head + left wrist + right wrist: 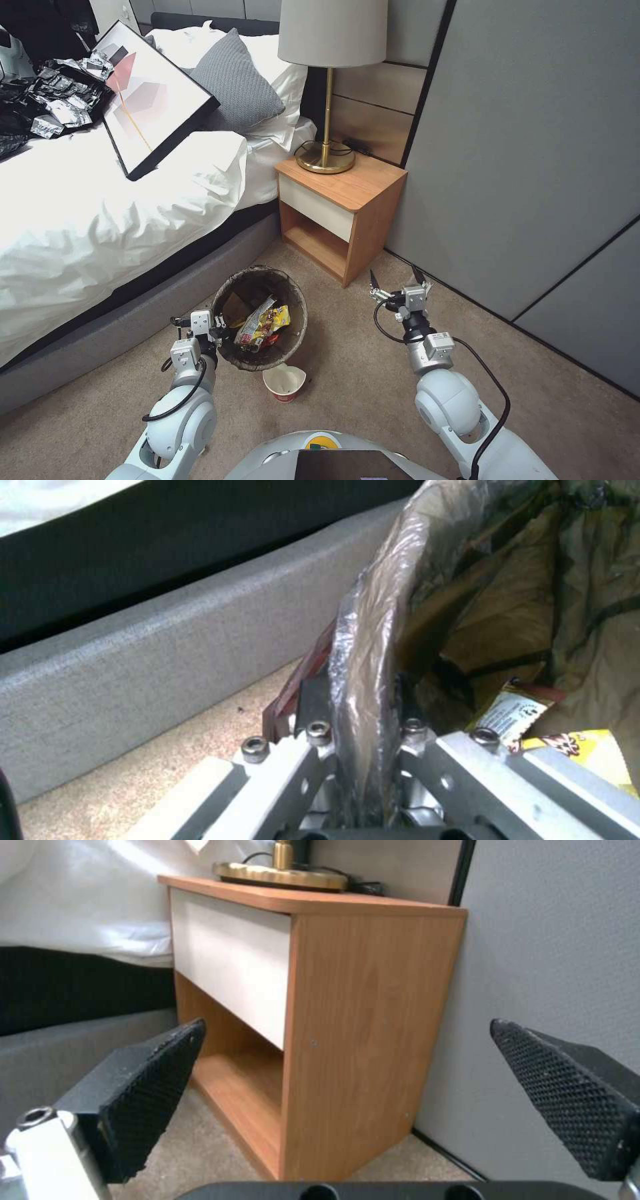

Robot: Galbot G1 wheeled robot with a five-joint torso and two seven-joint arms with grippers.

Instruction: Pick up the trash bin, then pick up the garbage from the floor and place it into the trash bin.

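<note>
Carpeted floor (347,400): left hand (357,715) clamps trash bin (293,333) rim; right hand (398,277) open; wrapper print unreadable.

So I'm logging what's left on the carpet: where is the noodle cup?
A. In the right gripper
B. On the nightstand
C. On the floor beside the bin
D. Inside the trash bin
C: the noodle cup lies on the carpet just beside the trash bin, on the side nearer the robot, while the open right gripper holds nothing.
</note>
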